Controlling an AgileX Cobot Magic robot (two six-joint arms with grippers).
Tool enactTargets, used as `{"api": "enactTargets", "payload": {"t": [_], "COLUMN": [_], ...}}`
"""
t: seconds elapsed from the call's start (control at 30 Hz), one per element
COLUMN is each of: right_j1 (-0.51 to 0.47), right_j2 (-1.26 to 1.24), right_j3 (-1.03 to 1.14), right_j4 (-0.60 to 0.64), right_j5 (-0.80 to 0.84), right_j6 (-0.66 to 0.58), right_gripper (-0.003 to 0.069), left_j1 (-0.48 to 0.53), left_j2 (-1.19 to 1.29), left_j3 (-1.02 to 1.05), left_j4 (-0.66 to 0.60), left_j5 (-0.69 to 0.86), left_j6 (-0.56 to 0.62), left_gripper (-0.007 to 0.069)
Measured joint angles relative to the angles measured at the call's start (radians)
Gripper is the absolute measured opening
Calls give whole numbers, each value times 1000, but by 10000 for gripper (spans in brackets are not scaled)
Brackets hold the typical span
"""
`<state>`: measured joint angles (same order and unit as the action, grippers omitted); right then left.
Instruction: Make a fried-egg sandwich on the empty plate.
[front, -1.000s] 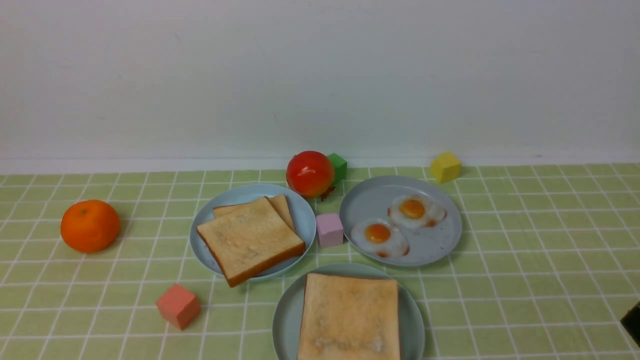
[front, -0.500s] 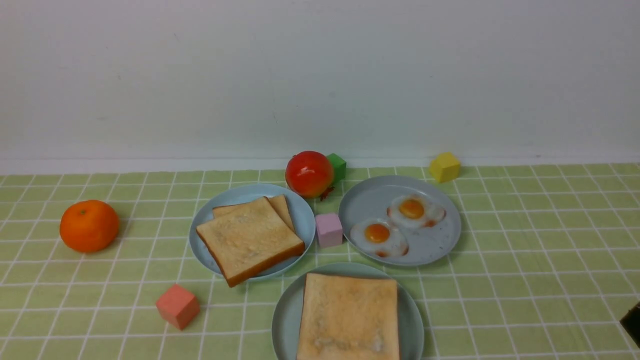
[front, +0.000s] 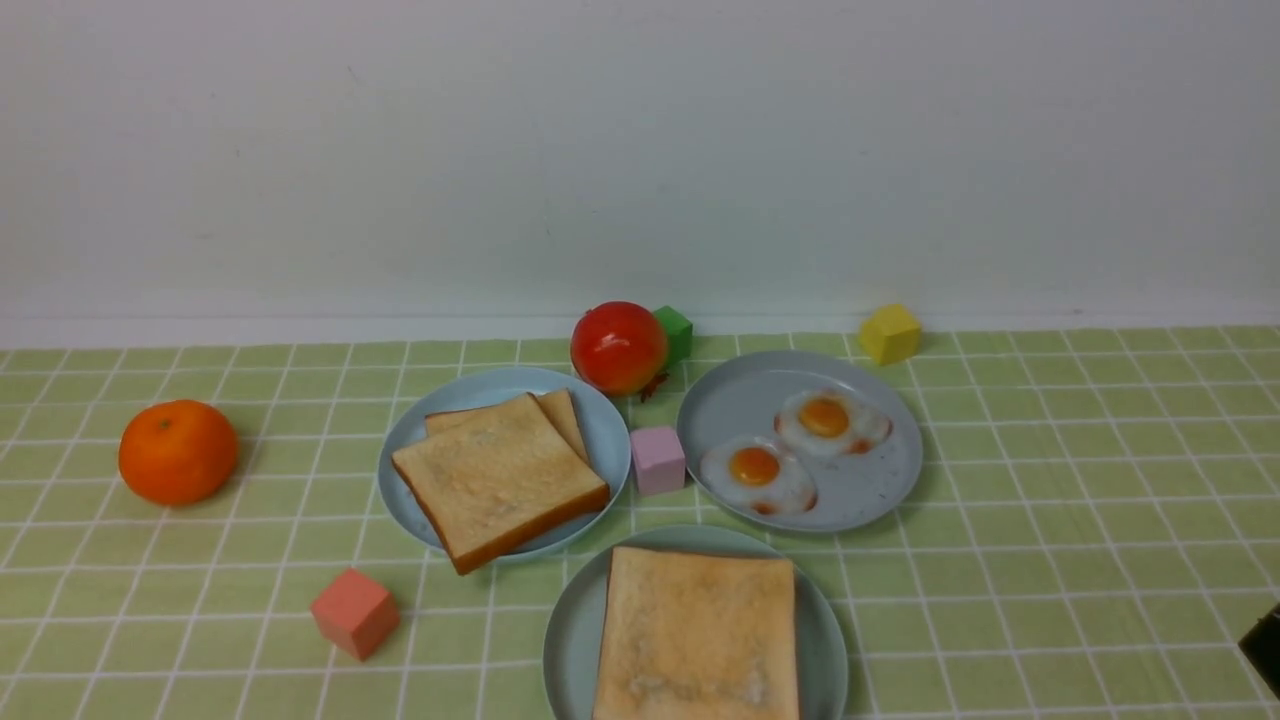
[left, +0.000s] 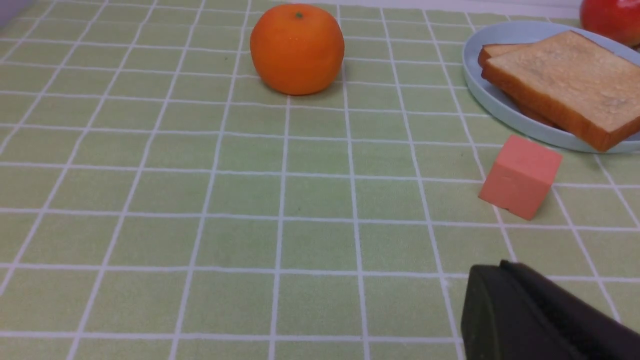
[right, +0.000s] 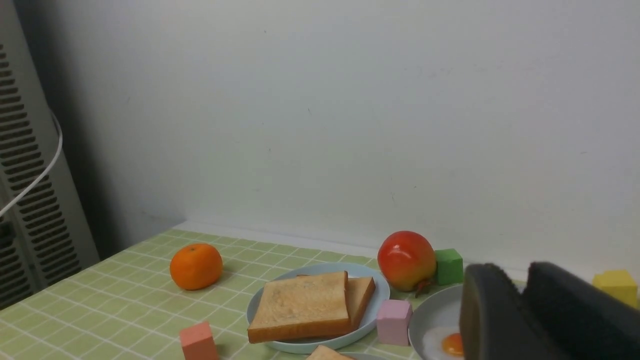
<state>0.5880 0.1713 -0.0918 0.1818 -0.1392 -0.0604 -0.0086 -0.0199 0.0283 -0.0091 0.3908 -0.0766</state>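
Front view: the empty plate (front: 572, 640) is empty no longer. It sits at the near edge of the counter (front: 1080, 500), mid-way between the arms, with one toast slice (front: 698, 635) flat on it. So the fried-egg sandwich is only a base so far, with no egg on it and no top slice. The egg plate (front: 740, 385) lies just beyond it and to the right, carrying the nearer egg (front: 757, 472) and the farther egg (front: 828, 418). The right hand (front: 1262, 645) shows only as a dark corner at the right edge, low and near. From there the eggs lie forward and to its left, and the nearer egg spreads wider across than deep. The left hand is out of this view. I judge the right arm the closer one for an egg, while the toast stack (front: 497, 478) on the light-blue plate (front: 605, 420) falls to the left side.

Left wrist view: the left hand (left: 515, 295) is closed, holds nothing and hangs low over bare counter. The toast stack lies ahead of it, past the salmon block (left: 520, 176).

Right wrist view: the right hand's two dark fingers stand close together with nothing between them — whether they touch I cannot tell. A yolk (right: 452, 344) peeps out just beside them, so the camera looks level across the plates — the arm seems raised and not yet tipped down for a pick.
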Motion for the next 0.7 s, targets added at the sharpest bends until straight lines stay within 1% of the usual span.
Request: {"api": "enactTargets", "payload": {"t": [0.3,0.4,0.43,0.5,0.57,0.6,0.63,0.7], "right_j1": [-1,-42,-42,-110,-177,-189,-238,-273], "right_j2": [0,0,0,-5,-34,-38,-73,-94], "right_j3": [11,11,11,11,11,11,11,11], "right_j4": [2,-12,-12,-42,-64,-70,-100,-129], "right_j5": [9,9,9,26,100,108,196,264], "right_j6": [0,0,0,9,45,53,89,119], "right_gripper": [141,144,144,146,152,153,155,155], "left_j1": [0,0,0,0,0,0,0,0], "left_j2": [0,0,0,0,0,0,0,0], "left_j3": [0,0,0,0,0,0,0,0], "left_j4": [2,3,3,3,3,3,3,3], "left_j5": [0,0,0,0,0,0,0,0], "left_j6": [0,0,0,0,0,0,0,0], "left_gripper": [-10,-8,-8,-5,-2,-2,-1,0]}}
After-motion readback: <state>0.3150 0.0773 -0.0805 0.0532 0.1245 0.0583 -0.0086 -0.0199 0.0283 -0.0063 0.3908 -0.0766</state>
